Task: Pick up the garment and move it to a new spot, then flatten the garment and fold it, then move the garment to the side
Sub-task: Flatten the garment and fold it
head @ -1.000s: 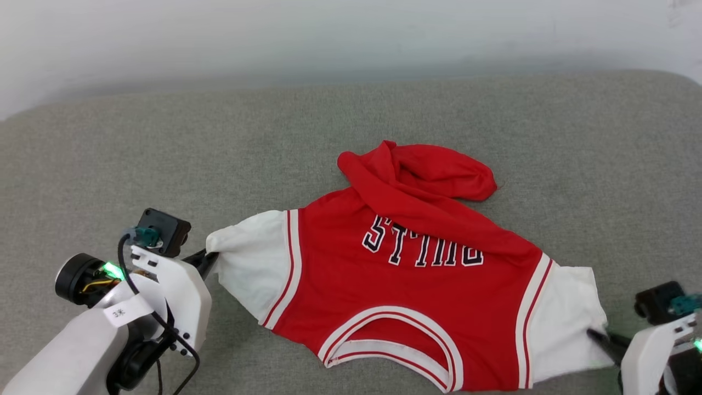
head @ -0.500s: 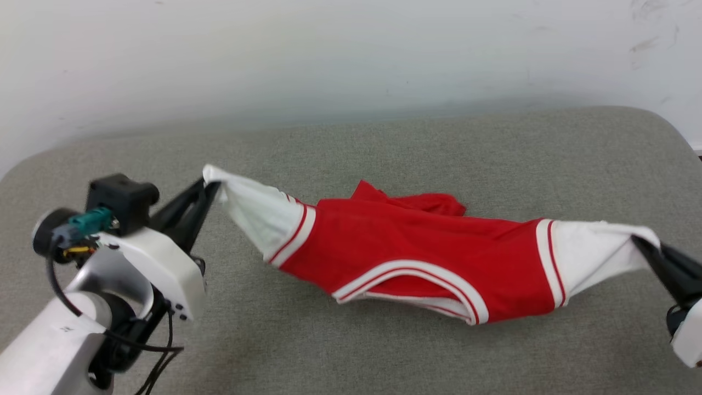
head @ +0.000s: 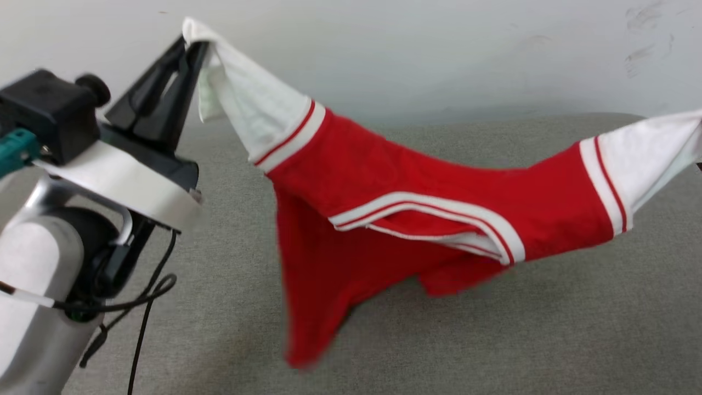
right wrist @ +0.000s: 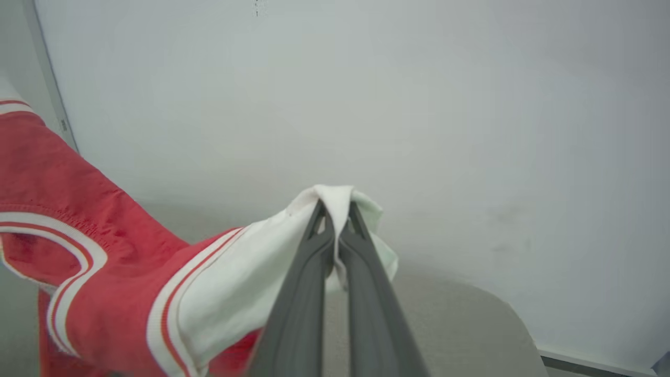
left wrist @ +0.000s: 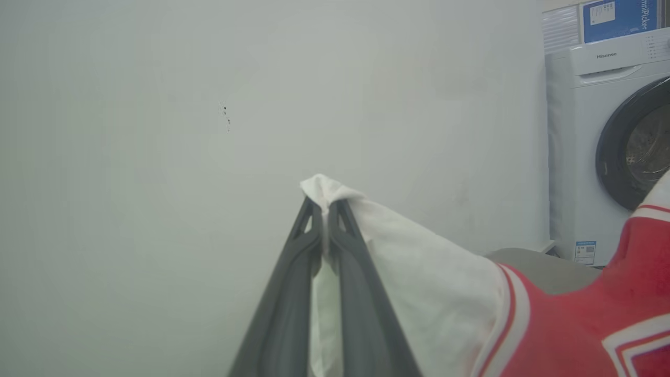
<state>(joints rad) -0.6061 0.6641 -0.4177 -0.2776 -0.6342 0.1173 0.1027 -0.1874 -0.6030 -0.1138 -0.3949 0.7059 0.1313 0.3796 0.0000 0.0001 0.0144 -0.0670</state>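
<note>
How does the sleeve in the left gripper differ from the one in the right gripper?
In the head view the left-held sleeve hangs higher than the right-held sleeve. The left-held sleeve slopes steeply down to the garment's red body; the right-held sleeve slopes more gently. Both are white with striped trim, pinched at the tip by the shut left gripper and right gripper.

The garment (head: pixel 417 181) is soft matt cloth, red in the body and slightly fuzzy in the white sleeves. The grey cushion (head: pixel 548 329) is coarse, matt woven fabric. The left gripper (left wrist: pixel 324 201) and right gripper (right wrist: pixel 335 207) have smooth, dull, dark plastic fingers. The forearm shell (head: pixel 33 307) has a faint sheen. The wall (head: pixel 439 55) is matt painted. The washing machine (left wrist: pixel 581 157) is glossy white.
</note>
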